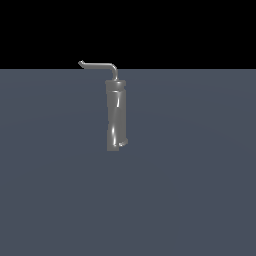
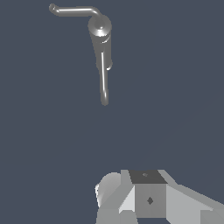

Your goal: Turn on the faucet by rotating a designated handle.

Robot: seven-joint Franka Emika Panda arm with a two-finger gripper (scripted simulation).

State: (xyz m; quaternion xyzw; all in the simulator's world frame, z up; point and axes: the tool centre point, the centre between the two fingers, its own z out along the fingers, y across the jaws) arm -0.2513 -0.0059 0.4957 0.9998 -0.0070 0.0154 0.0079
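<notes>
Faucet (image 1: 116, 116): one tall, glossy grey metal column, slightly twisted along its length, standing upright on the grey counter (image 1: 200, 190) a little toward the exterior view's left of centre. A small nub shows at its foot on the side toward the exterior view's right. Seen from above in the wrist view, the faucet (image 2: 101, 39) appears foreshortened, with a round cap at its top.

Handle (image 1: 100, 66): one thin grey rod, far slimmer than the column. It rises from the column's top, bends through a curved elbow and runs level toward the exterior view's left, ending in a slightly upturned tip. In the wrist view the handle (image 2: 74, 11) is seen reaching sideways from the cap; a second slim rod or spout extends from the column toward the camera, identity unclear.

Gripper: absent from the exterior view. The wrist view shows only pale grey blocky parts of the arm's end (image 2: 148, 199) at the frame's edge, well apart from the faucet and touching nothing. Fingertips are out of frame, so whether the jaws stand wide or narrow cannot be told
</notes>
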